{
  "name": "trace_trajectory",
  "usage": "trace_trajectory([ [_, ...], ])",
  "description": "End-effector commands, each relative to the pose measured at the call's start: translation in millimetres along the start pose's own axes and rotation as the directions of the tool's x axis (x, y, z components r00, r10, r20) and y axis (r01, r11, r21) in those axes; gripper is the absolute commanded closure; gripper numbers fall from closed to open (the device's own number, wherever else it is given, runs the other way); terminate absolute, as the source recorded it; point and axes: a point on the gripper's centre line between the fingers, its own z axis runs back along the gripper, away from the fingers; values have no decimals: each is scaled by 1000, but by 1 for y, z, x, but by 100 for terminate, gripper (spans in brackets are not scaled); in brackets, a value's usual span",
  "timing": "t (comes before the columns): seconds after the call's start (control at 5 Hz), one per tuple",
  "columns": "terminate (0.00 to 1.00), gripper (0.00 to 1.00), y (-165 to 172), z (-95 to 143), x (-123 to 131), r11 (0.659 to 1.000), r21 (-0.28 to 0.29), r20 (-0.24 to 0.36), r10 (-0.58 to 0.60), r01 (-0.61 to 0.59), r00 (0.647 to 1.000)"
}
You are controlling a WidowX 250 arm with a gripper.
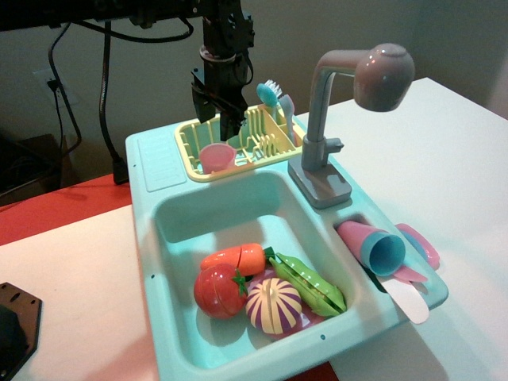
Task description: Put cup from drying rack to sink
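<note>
Fingers of the gripper (222, 111) hang spread and empty above the drying rack (190, 155). Just below them, slightly leftward, the cup (217, 157) stands upright, mouth up.

Single fixed view, set high at the front of the bench (444, 151), looking down and slightly leftward, close on the sink (171, 218) (filling most of the frame), drying rack (194, 167) behind it

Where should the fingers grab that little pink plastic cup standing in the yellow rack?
By the rim, from straight above. The small pink plastic cup stands upright with its mouth open upward at the front of the pale yellow dish rack, whose raised rim hampers a side approach.
</note>
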Motion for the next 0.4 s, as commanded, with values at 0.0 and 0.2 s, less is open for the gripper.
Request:
trace_trajectory([
  [0.0,0,0,0,0,0,1000,0,0,0,0,1000],
  [0.2,0,0,-1,-2,-1,1000,-12,-10,22,-22,1000],
])
